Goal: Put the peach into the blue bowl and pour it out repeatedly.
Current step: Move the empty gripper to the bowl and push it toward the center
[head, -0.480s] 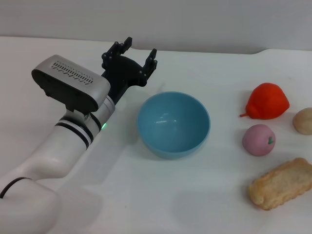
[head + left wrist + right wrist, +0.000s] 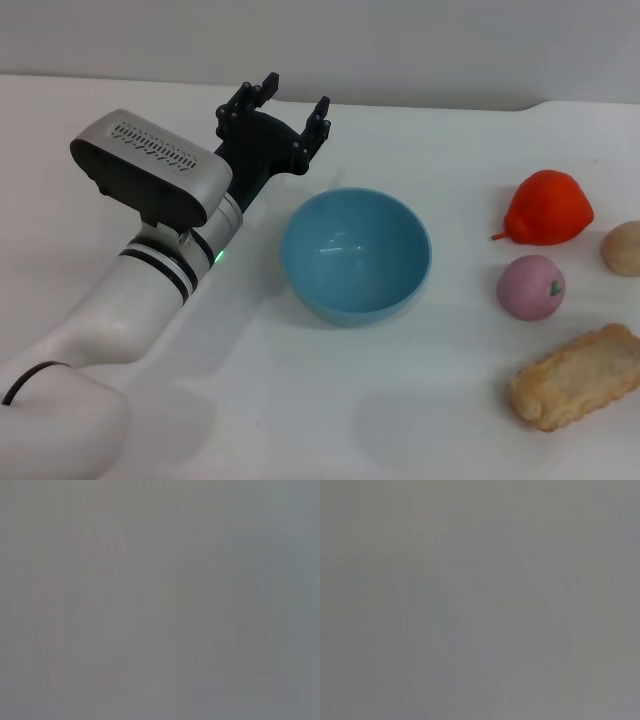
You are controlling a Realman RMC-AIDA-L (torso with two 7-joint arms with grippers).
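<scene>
- Up near the far side of the white table [image 2: 330, 400], the left gripper [image 2: 293, 110] hangs with its black fingers spread wide and nothing between them.
- Just beside it, nearer the camera and toward the robot's right, the blue bowl [image 2: 356, 255] stands upright with nothing inside; gripper and bowl do not touch.
- Well apart from the bowl, on the robot's right, the peach [image 2: 532, 287] lies on the table, its green stem mark turned to the right.
- Behind the peach rests a red-orange pointed fruit [image 2: 546, 208]; a beige ball [image 2: 623, 248] sits at the right edge, and a tan bread-like piece [image 2: 578, 377] lies in front of the peach.
- Only the head view shows any of this: both wrist views give a flat grey field with no object to make out.
- No part of the right gripper appears in any view.
</scene>
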